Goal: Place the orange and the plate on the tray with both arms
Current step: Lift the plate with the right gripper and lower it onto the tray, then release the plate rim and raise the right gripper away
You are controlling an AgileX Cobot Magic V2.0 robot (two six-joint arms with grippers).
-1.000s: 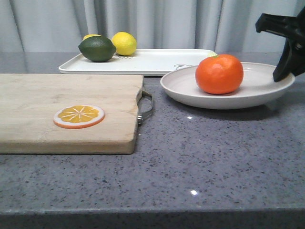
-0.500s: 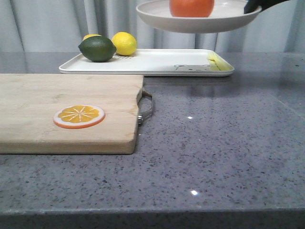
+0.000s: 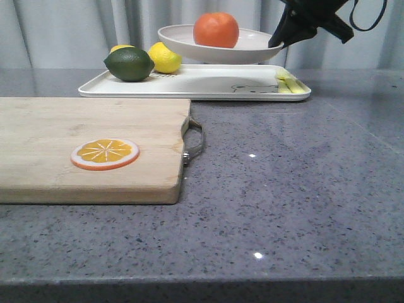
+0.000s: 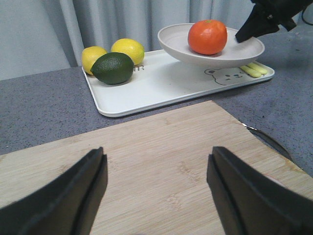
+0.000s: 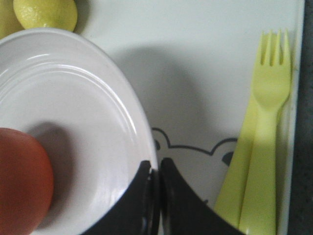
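The orange [image 3: 216, 29] sits in the off-white plate [image 3: 183, 41], which hangs in the air above the white tray [image 3: 208, 85] at the back of the table. My right gripper [image 3: 279, 43] is shut on the plate's right rim; in the right wrist view the gripper [image 5: 157, 169] pinches the rim of the plate [image 5: 73, 122] with the orange [image 5: 22, 181] inside, over the tray [image 5: 195, 73]. My left gripper [image 4: 156, 161] is open and empty above the cutting board [image 4: 161, 161]. The left wrist view also shows the plate [image 4: 176, 46], the orange [image 4: 208, 36] and the tray [image 4: 156, 88].
A dark green lime [image 3: 129, 64] and two lemons [image 3: 164, 57] lie on the tray's left end. Yellow plastic cutlery [image 5: 264, 147] lies on its right end. A wooden cutting board [image 3: 76, 148] with a metal handle carries an orange slice [image 3: 105, 153] at front left.
My right gripper lifted the plate with the orange off the table, carried it up and to the left, and has now come down closer over the tray.
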